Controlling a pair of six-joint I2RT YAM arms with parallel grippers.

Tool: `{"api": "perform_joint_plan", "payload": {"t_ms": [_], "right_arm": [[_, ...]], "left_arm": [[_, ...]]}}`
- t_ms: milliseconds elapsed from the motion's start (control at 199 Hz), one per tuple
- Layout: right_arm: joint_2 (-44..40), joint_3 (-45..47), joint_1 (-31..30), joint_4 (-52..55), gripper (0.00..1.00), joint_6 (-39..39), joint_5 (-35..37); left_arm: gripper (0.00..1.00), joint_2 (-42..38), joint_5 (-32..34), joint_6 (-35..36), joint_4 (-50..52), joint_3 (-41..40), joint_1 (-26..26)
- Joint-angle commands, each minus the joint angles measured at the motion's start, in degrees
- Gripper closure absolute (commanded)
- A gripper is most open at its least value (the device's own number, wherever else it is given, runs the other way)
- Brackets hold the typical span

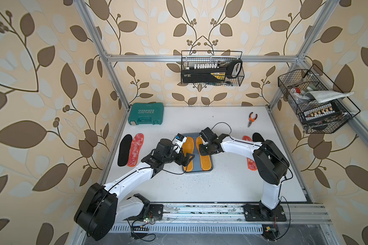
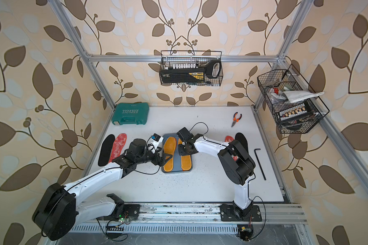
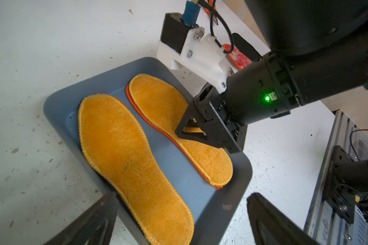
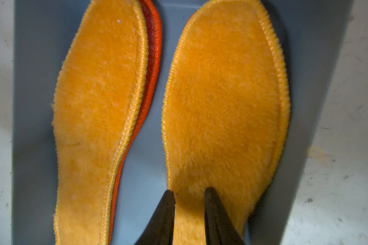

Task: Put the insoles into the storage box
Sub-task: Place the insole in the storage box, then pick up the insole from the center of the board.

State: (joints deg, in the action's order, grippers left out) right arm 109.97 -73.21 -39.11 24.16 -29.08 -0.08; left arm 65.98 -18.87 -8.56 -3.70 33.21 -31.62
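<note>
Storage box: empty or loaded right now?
Loaded. Two yellow insoles lie flat side by side in the storage box; a red-edged insole peeks out under one. What else lies beneath: cannot tell.

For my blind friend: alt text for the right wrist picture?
Two fuzzy mustard-yellow foot-shaped insoles lie side by side in a blue-grey plastic tray. A red, orange-edged insole peeks from under one; the right gripper points its black, slightly parted fingertips at the other.
</note>
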Motion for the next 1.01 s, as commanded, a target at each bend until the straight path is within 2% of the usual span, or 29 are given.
{"api": "perform_joint_plan", "payload": {"t_ms": [0, 216, 331, 481, 547, 667, 782, 858, 1003], "right_arm": [[-0.22, -0.71, 0.09, -1.06, 0.73, 0.41, -1.78], [-3.75, -0.27, 0.09, 1.05, 0.73, 0.27, 0.24], [-8.34, 1.91, 0.09, 0.45, 0.73, 1.72, 0.73], [-17.36, 6.88, 0.09, -1.31, 0.72, 6.02, 3.17], [-22.17, 10.46, 0.09, -3.45, 0.68, 8.47, 3.95], [-31.53, 17.58, 0.09, -6.71, 0.57, 12.32, 8.4], [-39.17, 24.76, 0.01, -10.16, 0.46, 13.66, 13.25], [-42.29, 30.21, 0.0, -14.8, 0.44, 13.79, 14.53], [-41.99, 39.62, -0.91, -26.69, 0.44, 13.75, 12.81]], "left_arm": [[0.01, -1.9, 0.98, 1.24, 0.19, 0.45, -0.45], [0.01, -1.9, 1.38, 1.2, 0.28, 0.45, -0.4], [0.01, -2.66, 2.81, 0.84, -0.06, -0.11, -0.39], [0.01, -4.61, 9.83, -0.97, 0.41, -1.19, -0.14], [0.02, -5.54, 13.55, -3.13, 1.26, -1.79, 0.69], [0.11, -6.87, 18.38, -8.99, 6.0, -1.49, 5.64], [0.15, -8.39, 19.65, -14.87, 11.18, -1.17, 14.83], [0.14, -7.05, 20.53, -16.26, 14.65, 0.93, 19.52], [0.12, 2.09, 24.07, -14.68, 21.31, 8.76, 23.97]]}}
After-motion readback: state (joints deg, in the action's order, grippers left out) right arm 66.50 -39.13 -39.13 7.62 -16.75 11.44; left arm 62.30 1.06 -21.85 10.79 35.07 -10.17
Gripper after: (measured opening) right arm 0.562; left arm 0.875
